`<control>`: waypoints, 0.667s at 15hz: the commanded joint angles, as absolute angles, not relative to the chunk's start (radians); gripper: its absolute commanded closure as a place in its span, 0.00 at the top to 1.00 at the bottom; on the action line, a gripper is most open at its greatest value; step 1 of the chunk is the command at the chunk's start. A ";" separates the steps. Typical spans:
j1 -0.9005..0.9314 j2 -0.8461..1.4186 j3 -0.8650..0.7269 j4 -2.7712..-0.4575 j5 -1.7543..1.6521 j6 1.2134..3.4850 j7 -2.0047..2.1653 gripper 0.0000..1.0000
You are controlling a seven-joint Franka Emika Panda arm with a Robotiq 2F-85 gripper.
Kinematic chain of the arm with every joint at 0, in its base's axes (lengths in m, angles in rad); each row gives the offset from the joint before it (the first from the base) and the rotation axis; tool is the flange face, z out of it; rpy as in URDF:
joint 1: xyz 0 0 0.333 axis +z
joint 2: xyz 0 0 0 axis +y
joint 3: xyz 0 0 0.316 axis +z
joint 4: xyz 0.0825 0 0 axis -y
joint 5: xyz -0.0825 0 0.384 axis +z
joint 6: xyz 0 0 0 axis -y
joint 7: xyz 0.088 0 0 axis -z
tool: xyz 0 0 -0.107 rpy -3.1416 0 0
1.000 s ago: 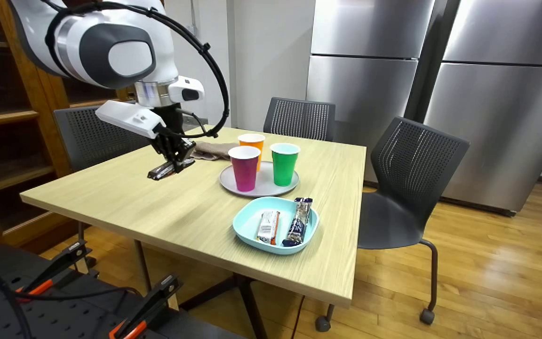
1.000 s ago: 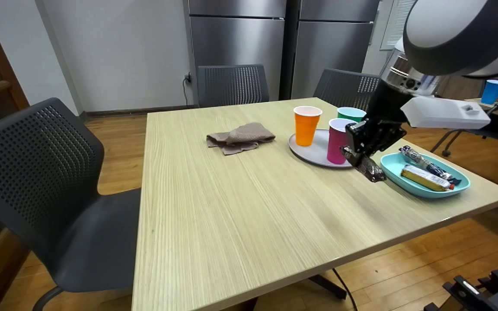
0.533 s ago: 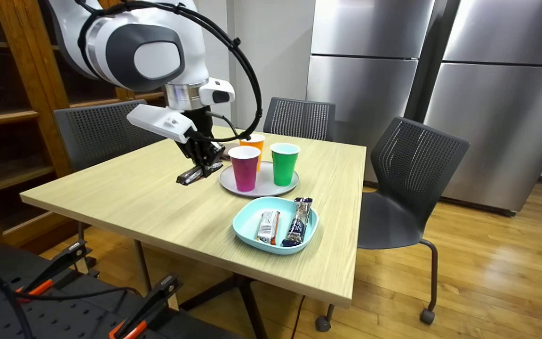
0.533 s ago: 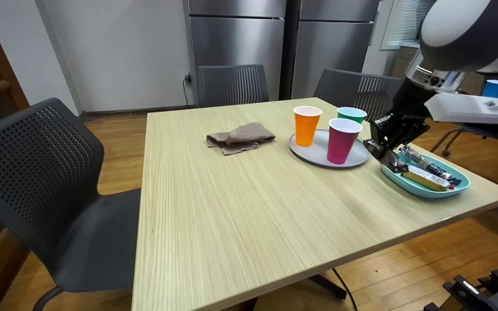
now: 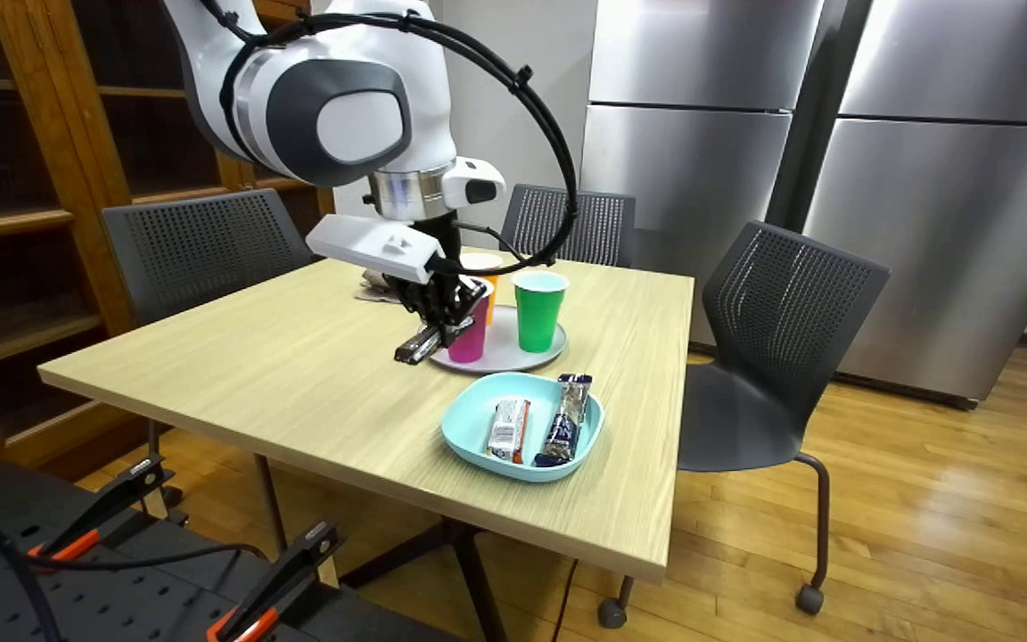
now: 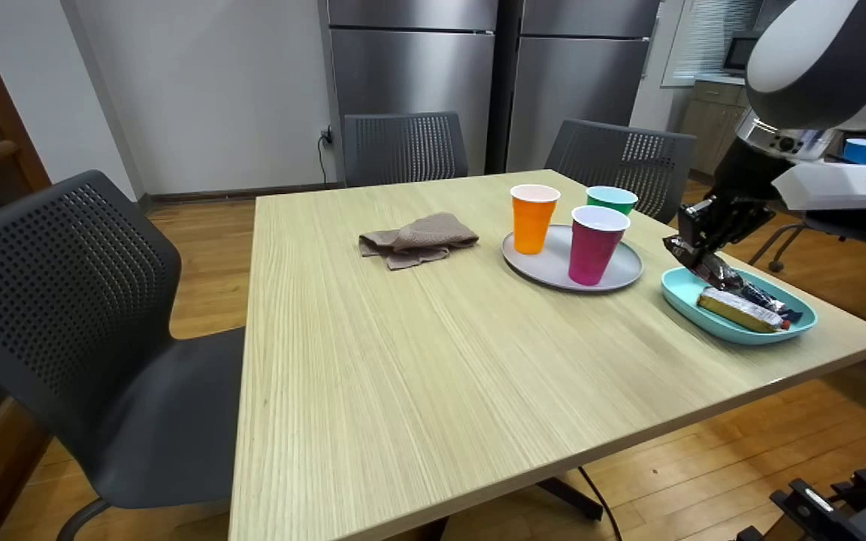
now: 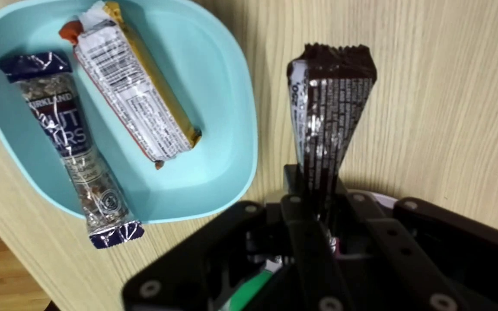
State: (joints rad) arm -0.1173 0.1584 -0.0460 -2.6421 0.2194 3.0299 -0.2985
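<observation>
My gripper (image 7: pixel 316 183) is shut on a dark brown wrapped snack bar (image 7: pixel 331 103), whose one end juts out past the fingers. In an exterior view the bar (image 5: pixel 418 346) is held above the table, clear of its surface. Below and beside it stands a turquoise tray (image 5: pixel 471 417). Inside lie a white and orange bar (image 7: pixel 132 93) and a blue-ended nut bar (image 7: pixel 74 134); the nut bar's end rests over the tray rim. In an exterior view the held bar (image 6: pixel 711 269) overlaps the tray's far-left edge, partly covering the nut bar.
A grey plate (image 6: pixel 549 263) carries an orange cup (image 6: pixel 533 225), a magenta cup (image 6: pixel 593 252) and a green cup (image 5: pixel 538 316), close behind the gripper. A brown cloth (image 6: pixel 419 239) lies farther along the table (image 6: pixel 373 376). Dark chairs (image 5: pixel 772 330) stand around it.
The arm has carried the dark bar across the table towards the turquoise tray, past the magenta cup, and slightly lower in an exterior view. The grip on the bar is unchanged; the other things stayed put.
</observation>
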 commanded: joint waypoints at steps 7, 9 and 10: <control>-0.223 0.300 -0.029 -2.521 0.229 3.049 -0.435 0.04; -0.237 0.328 -0.029 -2.502 0.228 3.051 -0.440 0.04; -0.242 0.339 -0.029 -2.495 0.225 3.053 -0.444 0.04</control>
